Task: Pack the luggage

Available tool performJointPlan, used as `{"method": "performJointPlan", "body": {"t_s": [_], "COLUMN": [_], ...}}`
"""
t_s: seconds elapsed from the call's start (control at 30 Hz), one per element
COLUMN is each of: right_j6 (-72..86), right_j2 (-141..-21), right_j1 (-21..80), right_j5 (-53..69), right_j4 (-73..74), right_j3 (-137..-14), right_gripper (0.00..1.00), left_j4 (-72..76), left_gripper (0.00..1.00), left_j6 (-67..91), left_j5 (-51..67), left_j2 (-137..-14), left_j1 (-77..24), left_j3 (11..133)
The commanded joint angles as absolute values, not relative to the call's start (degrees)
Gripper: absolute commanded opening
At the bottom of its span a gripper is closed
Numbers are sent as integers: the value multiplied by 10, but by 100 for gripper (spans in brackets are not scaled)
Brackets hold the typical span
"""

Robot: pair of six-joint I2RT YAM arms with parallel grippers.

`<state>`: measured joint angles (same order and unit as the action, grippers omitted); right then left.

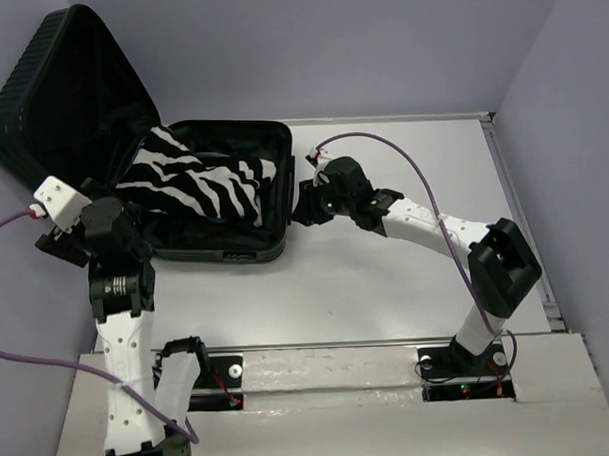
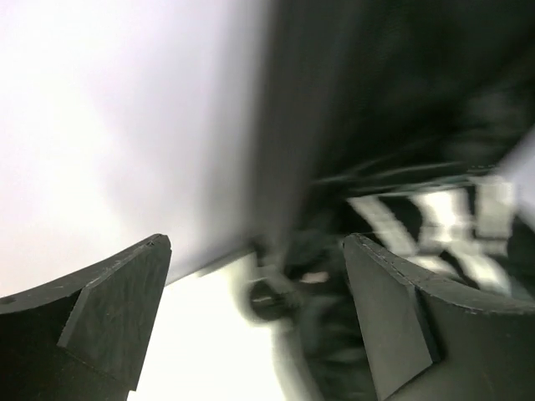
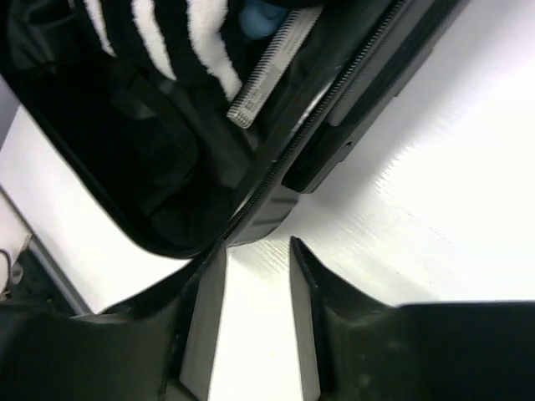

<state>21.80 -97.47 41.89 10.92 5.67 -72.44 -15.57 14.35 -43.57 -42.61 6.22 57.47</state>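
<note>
The black luggage lies open, its ribbed lid (image 1: 59, 86) leaning up at the back left and its base (image 1: 225, 253) flat on the table. A zebra-striped cloth (image 1: 198, 182) lies in the base. My left gripper (image 1: 129, 219) hovers at the base's left front corner, open and empty. Its view is blurred and shows the dark shell (image 2: 351, 100), a small wheel (image 2: 267, 296) and the cloth (image 2: 435, 217) past the gripper (image 2: 255, 276). My right gripper (image 1: 306, 203) is beside the base's right edge. In the right wrist view it (image 3: 255, 251) is slightly open and empty, just short of the luggage's rounded corner (image 3: 276, 200).
The white table (image 1: 406, 274) stretches right and in front of the luggage. Lilac walls (image 1: 378, 45) close in the back and both sides. In the right wrist view a blue item (image 3: 263, 17) and a grey ribbed strip (image 3: 272, 71) lie by the cloth (image 3: 167, 33) inside the luggage.
</note>
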Motion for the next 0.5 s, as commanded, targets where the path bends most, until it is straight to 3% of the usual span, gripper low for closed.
{"method": "performJointPlan", "body": {"t_s": [0.0,0.03,0.37,0.47], "right_j6": [207,210,217,214], "right_j2": [-945,-945,-964,-966], "right_j1": [400,389,366,366], "right_j5": [173,177,223,213], "right_j4": [-16,-18,-26,-25], "right_j3": [-713,-707,-700,-700], "right_gripper": [50,54,56,58], "left_j4": [-148,-156,-119,-117], "left_gripper": [97,97,94,84], "left_j6": [142,145,71,64], "left_j5": [-500,-495,-482,-493], "left_j2": [-525,-548,-700,-721], "left_j1": [130,147,152,153], "left_j3": [586,618,755,762]}}
